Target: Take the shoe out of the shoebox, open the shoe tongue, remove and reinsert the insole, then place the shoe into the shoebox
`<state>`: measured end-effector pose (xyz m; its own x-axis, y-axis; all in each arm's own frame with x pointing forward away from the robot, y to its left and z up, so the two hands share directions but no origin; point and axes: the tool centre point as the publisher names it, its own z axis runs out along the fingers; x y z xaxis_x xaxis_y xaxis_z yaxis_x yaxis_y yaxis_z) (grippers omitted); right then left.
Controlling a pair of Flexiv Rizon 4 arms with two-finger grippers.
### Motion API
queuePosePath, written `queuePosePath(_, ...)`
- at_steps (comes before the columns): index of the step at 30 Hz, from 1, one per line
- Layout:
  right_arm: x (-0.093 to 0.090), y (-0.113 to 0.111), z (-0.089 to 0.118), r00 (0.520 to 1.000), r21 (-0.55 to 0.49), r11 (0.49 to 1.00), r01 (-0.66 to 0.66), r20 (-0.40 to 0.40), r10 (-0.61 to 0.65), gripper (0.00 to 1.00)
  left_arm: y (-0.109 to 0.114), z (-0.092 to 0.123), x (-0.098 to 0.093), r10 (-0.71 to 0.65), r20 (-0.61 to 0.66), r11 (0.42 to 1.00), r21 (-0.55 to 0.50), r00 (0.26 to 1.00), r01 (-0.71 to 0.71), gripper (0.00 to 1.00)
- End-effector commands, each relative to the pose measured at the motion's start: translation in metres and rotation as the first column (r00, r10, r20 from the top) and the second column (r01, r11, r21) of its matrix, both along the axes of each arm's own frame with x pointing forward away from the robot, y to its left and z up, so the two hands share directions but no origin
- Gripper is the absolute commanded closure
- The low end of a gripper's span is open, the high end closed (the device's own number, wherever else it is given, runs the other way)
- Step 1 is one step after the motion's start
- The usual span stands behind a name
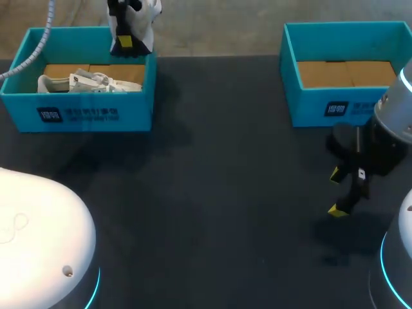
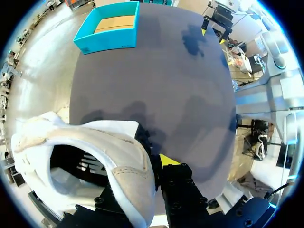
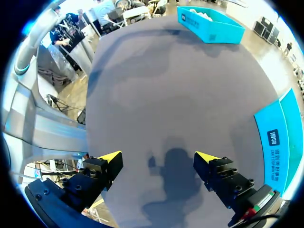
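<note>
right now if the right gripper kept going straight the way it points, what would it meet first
Probably the bare table: the right gripper points down at it, with only its own shadow ahead. The teal shoebox lies off to the side.
</note>
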<state>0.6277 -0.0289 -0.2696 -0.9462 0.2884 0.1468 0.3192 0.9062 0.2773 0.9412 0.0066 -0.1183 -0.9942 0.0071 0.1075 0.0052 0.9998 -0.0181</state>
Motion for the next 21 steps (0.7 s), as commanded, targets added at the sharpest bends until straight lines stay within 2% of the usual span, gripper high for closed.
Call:
queuePosePath(1,-0.001,0.0,-0.001,1.0,-0.001,1.0,0.002,0.003,-0.002,0.0,0.015,0.004,0.031,-0.007,-0.041,1.0,0.002,0.999,0.007,1.0)
queuePosePath(10,-0.001,0.0,-0.001,1.0,-0.001,1.0,0.002,0.003,-0.002,0.0,0.062,-0.004,0.093,-0.022,-0.024,1.0,0.018,0.999,0.022,1.0)
queuePosePath(14,-0.001,0.0,-0.001,1.0,-0.001,1.0,0.002,0.003,-0.002,0.0,0.082,-0.01,0.117,0.017,-0.025,0.999,0.04,1.0,-0.016,1.0)
queuePosePath(18,-0.001,0.0,-0.001,1.0,-0.001,1.0,0.002,0.003,-0.002,0.0,0.101,-0.014,0.13,0.03,-0.042,0.999,0.046,0.999,-0.029,1.0)
queuePosePath(21,-0.001,0.0,-0.001,1.0,-0.001,1.0,0.002,0.003,-0.002,0.0,0.116,-0.017,0.133,0.029,-0.055,0.999,0.041,0.998,-0.027,1.0)
